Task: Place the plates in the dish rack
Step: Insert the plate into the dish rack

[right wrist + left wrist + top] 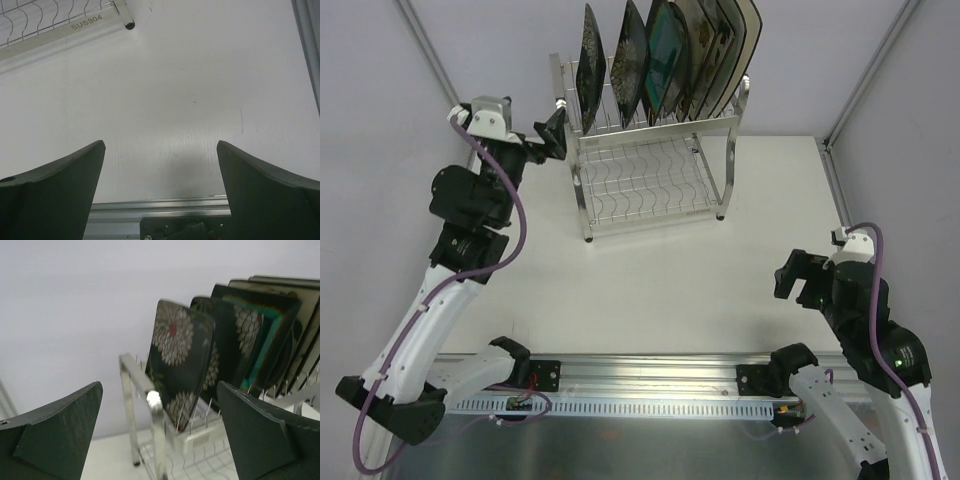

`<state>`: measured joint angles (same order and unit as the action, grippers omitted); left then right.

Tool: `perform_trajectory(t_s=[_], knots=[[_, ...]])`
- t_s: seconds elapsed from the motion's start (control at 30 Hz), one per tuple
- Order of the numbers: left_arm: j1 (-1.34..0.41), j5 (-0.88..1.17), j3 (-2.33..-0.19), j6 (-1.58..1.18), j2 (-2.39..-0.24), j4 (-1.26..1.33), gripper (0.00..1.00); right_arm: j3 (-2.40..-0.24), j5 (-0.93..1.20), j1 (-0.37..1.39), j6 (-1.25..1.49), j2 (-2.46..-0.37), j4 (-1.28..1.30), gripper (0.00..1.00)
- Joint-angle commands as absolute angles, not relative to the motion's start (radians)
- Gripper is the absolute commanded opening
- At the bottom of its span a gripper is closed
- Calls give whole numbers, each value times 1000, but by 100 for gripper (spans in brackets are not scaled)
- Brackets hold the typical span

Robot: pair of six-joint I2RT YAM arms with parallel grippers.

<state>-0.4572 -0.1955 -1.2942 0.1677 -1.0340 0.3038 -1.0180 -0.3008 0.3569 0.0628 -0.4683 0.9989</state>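
The chrome dish rack [650, 180] stands at the back of the table. Several plates [665, 55] stand upright in its top tier. The leftmost is dark with white flowers [182, 360]; a black and teal one [262, 335] stands further right. My left gripper [555, 128] is open and empty, just left of the rack's upper left post [155, 410]. My right gripper [798, 280] is open and empty, well above the bare table at the front right. The rack's lower tier [645, 185] holds nothing.
The rack's base bar and front right foot [129, 24] show at the top of the right wrist view. A metal rail [650, 385] runs along the table's near edge. Grey walls with upright frame posts [425, 50] close the back and sides.
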Motion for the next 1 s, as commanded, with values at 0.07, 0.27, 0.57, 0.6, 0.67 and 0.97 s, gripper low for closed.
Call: perform_trajectory(t_s=[0.07, 0.27, 0.57, 0.6, 0.67, 0.97], knots=[[-460, -304, -1122, 57, -841, 92, 99, -1057, -287, 351, -77, -404, 957, 100], [-460, -347, -944, 3, -594, -110, 99, -1023, -334, 351, -129, -319, 928, 100], [-460, -364, -723, -55, -321, -327, 99, -956, -380, 353, -147, -172, 888, 100], [-460, -365, -697, -66, -304, -336, 99, -947, -380, 351, -150, -160, 882, 100], [-459, -364, -674, -71, -267, -350, 99, -940, -391, 353, -153, -134, 874, 99], [-460, -393, -543, -110, -177, -394, 99, -899, -413, 351, -163, -107, 845, 100]])
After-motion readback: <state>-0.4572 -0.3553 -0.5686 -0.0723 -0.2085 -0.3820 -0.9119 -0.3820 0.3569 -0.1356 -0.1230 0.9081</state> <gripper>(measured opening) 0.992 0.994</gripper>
